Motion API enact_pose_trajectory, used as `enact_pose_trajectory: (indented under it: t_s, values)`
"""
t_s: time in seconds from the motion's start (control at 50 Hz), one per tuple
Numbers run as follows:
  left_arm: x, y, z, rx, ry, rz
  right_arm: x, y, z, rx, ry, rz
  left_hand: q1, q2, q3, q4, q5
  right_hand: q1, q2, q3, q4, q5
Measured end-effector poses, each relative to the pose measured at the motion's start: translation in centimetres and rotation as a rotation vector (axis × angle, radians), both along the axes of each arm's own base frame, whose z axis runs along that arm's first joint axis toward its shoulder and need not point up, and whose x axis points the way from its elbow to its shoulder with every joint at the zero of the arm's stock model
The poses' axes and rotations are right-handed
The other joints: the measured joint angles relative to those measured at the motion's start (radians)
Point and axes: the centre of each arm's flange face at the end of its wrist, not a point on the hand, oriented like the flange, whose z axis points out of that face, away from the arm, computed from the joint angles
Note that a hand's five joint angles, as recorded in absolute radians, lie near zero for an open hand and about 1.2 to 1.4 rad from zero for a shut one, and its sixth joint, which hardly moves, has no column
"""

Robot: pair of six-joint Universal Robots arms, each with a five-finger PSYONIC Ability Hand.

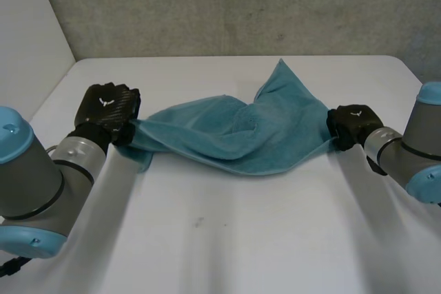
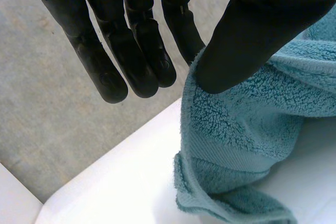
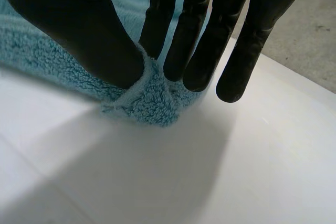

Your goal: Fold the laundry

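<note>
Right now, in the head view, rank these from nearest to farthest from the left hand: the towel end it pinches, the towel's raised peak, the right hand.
1. The towel end, pinched in the left hand itself.
2. The raised peak, past the towel's middle, toward the wall.
3. The right hand, pinching the towel's opposite end.

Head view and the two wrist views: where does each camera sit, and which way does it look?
Head view: between and behind the arms, looking down at the white table; both arms, left hand and right hand show.
Left wrist view: on the left wrist, looking along the palm; its fingers and thumb pinch the teal towel.
Right wrist view: on the right wrist, looking along the palm; its thumb and fingers pinch the towel's end.
Shared: all three show towel and table.
</note>
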Motion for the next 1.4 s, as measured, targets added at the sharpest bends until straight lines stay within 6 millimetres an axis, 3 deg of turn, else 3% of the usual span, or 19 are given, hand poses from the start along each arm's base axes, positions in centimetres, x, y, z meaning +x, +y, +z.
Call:
enact_pose_trajectory:
  t_s: [0.18,0.32,0.52,0.62,0.68,0.8,0.88,0.92,0.94,0.96,0.98,1.0,1.04,1.08,1.2,1.28,1.34,1.36,1.4]
  values:
    - [0.3,-1.2,-3.1,0.082,-0.030,0.005,-1.1,0.0,4.7,0.028,-0.177,-0.086,-0.417,-0.482,-0.472,-0.479,-0.430,0.000,0.000,0.000,0.001,0.004]
    - [0.8,-2.3,-4.6,0.123,-0.034,-0.023,-4.0,0.7,8.2,-0.048,-0.080,-0.129,-0.455,-0.543,-0.535,-0.543,-0.497,0.000,0.000,0.000,0.002,0.004]
    - [1.1,-2.4,-5.3,0.146,-0.040,-0.036,-7.8,1.2,10.3,-0.133,0.070,-0.224,-0.455,-0.546,-0.535,-0.543,-0.505,0.000,0.000,0.000,0.005,0.004]
    - [1.1,-2.5,-6.0,0.160,-0.046,-0.033,-8.3,1.8,10.1,-0.126,0.071,-0.239,-0.422,-0.504,-0.498,-0.505,-0.459,0.000,0.000,0.000,0.005,0.004]
    - [1.0,-2.9,-6.5,0.166,-0.047,-0.030,-8.4,2.4,9.9,-0.120,0.067,-0.241,0.022,-0.090,-0.088,-0.097,-0.057,0.000,0.000,0.000,0.005,0.004]
    - [1.0,-3.8,-6.4,0.161,-0.047,-0.015,-8.3,3.2,10.9,-0.148,0.065,-0.237,0.029,-0.002,-0.004,-0.005,-0.014,0.000,0.000,0.000,0.005,0.004]
    - [1.4,-3.5,-3.2,0.114,-0.041,0.001,-8.3,4.1,14.6,-0.238,0.090,-0.229,0.029,-0.001,-0.003,-0.005,-0.014,0.000,0.000,0.000,0.005,0.004]
    - [1.8,-2.6,0.7,0.046,-0.029,0.009,-8.4,5.1,17.5,-0.297,0.135,-0.221,0.029,-0.001,-0.003,-0.005,-0.014,0.000,0.000,0.000,0.005,0.004]
    - [1.8,-2.6,0.7,0.046,-0.029,0.009,-8.4,5.1,17.5,-0.297,0.135,-0.221,0.029,-0.001,-0.003,-0.005,-0.014,0.000,0.000,0.000,0.005,0.004]
    - [2.2,-1.5,3.8,-0.013,-0.018,0.013,-8.6,6.0,19.5,-0.327,0.183,-0.214,0.029,-0.001,-0.003,-0.004,-0.014,0.000,0.000,0.000,0.005,0.004]
    - [2.2,-1.5,3.8,-0.013,-0.018,0.013,-8.6,6.0,19.5,-0.327,0.183,-0.214,0.029,-0.001,-0.003,-0.004,-0.014,0.000,0.000,0.000,0.005,0.004]
    - [2.7,-0.3,7.3,-0.090,-0.001,0.019,-8.9,7.0,21.3,-0.342,0.248,-0.204,0.029,-0.001,-0.002,-0.002,-0.014,0.000,0.000,0.000,0.005,0.004]
    - [2.7,-0.3,7.3,-0.090,-0.001,0.019,-8.9,7.0,21.3,-0.342,0.248,-0.204,0.029,-0.001,-0.002,-0.002,-0.014,0.000,0.000,0.000,0.005,0.004]
    - [3.8,2.3,12.9,-0.220,0.025,0.034,-9.3,8.7,23.2,-0.327,0.373,-0.176,0.029,0.000,-0.002,-0.001,-0.014,0.000,0.000,0.000,0.005,0.004]
    - [4.5,3.1,14.3,-0.206,0.015,0.048,-9.4,10.0,22.8,-0.226,0.515,-0.108,0.029,0.000,-0.002,-0.001,-0.014,0.000,0.000,0.003,0.005,0.004]
    - [4.3,0.8,10.0,-0.010,-0.076,0.051,-8.6,9.1,18.8,-0.067,0.567,-0.021,0.029,0.000,-0.002,-0.001,-0.014,0.000,0.000,0.003,0.005,0.004]
    - [4.1,0.0,8.3,0.045,-0.117,0.049,-8.1,8.7,17.5,-0.024,0.575,0.000,0.029,0.000,-0.002,-0.001,-0.014,0.000,0.000,0.003,0.005,0.004]
    - [3.8,-1.6,4.8,0.139,-0.206,0.039,-7.2,7.9,14.9,0.045,0.594,0.029,0.029,0.000,-0.002,0.000,-0.014,0.000,0.000,0.003,0.005,0.004]
    - [3.7,-2.1,3.9,0.157,-0.230,0.035,-6.9,7.7,14.2,0.061,0.600,0.035,0.029,0.000,-0.002,0.000,-0.014,0.000,0.000,0.003,0.005,0.004]
